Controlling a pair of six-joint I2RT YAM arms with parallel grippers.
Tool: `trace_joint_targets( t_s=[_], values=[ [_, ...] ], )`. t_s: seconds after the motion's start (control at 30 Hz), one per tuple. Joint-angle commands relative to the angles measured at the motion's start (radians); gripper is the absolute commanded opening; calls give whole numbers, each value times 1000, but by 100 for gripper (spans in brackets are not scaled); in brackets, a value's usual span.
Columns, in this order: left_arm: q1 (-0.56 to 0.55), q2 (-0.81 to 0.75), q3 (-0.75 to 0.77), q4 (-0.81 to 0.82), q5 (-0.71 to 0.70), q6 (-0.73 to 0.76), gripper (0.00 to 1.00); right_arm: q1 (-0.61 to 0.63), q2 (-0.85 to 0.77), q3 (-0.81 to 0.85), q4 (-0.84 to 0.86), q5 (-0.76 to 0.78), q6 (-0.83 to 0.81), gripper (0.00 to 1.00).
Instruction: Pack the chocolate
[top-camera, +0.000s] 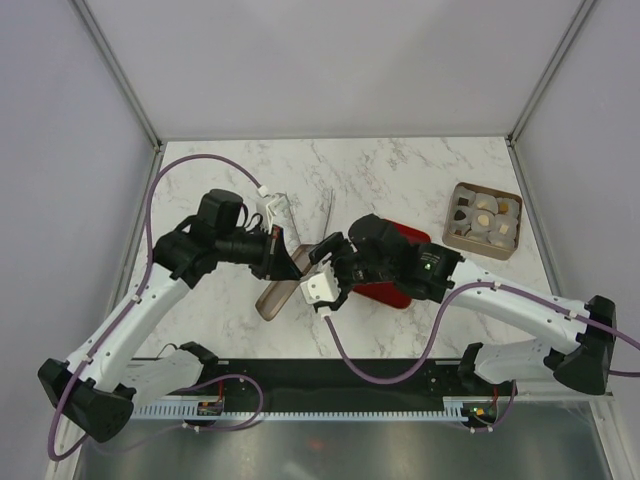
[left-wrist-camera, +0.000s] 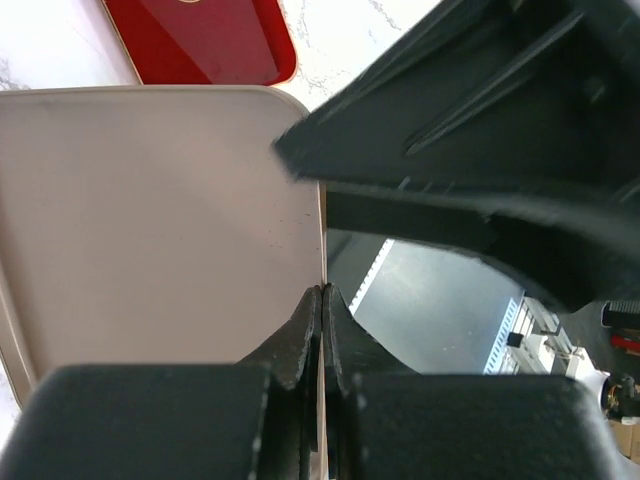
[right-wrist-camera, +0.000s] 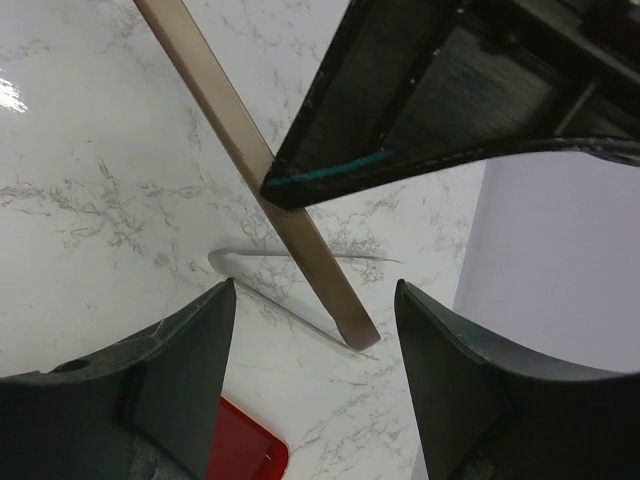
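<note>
The chocolates (top-camera: 483, 219), several cream and dark sweets, sit in a small tan box (top-camera: 455, 236) at the back right. A red tray (top-camera: 408, 247) lies mid-table, mostly under my right arm; its corner shows in the left wrist view (left-wrist-camera: 200, 40) and the right wrist view (right-wrist-camera: 245, 450). My left gripper (top-camera: 296, 267) (left-wrist-camera: 322, 290) is shut on the edge of a flat tan lid (top-camera: 277, 297) (left-wrist-camera: 150, 220) and holds it tilted above the table. My right gripper (top-camera: 323, 262) (right-wrist-camera: 313, 290) is open and empty, right beside the lid's edge (right-wrist-camera: 240, 140).
Thin metal tongs (top-camera: 327, 212) (right-wrist-camera: 290, 295) lie on the marble just behind the grippers. The two grippers are close together, and the right one's finger (left-wrist-camera: 470, 130) fills much of the left wrist view. Grey walls bound the table at the back and sides.
</note>
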Motion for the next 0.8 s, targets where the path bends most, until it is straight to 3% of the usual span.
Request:
trace_joint_targets(
  t_s=[0.0,0.23,0.33,0.47,0.57,0.6,0.77],
  values=[
    [-11,6,57,3,31,4,2,45,34,47,-17,75,-70,72],
    [-18,23,71,-17,43,22,2,75,100,61,-14,130,-122,63],
    [-18,26,79,-20,40,29,2,78,111,54,-5,138,-120,47],
    [-18,45,132,-20,-9,7,2,82,100,9,44,138,-96,16],
    [-18,80,223,-27,-84,-11,3,84,79,-14,79,115,-39,0],
    [-17,95,256,-34,-133,-29,4,84,74,-19,89,109,-13,0],
    [-11,220,571,-100,-342,-108,37,85,34,-49,211,51,267,0]
  ],
)
